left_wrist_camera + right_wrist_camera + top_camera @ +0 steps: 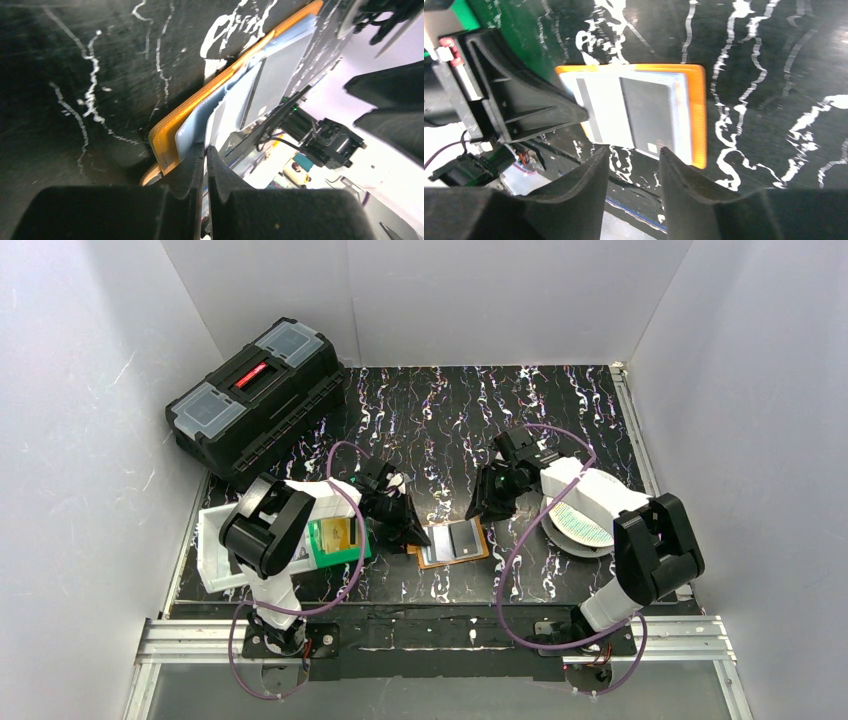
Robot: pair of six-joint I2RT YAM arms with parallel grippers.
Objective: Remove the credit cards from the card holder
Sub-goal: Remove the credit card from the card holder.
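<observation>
Left hand (205, 150), closed, pins the orange leather card holder (696, 115) flat, seemingly so the slightly parted right hand (634, 150) can draw its black plastic credit cards (646, 117).

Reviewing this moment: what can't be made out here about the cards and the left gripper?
1. How many credit cards sit in the card holder: pocket layers overlap, right wrist view.
2. Whether the left gripper has its jaws pinching the holder's edge or only pressing it: its own fingers cover the contact, left wrist view.
3. Card print: blurred, every view.
</observation>
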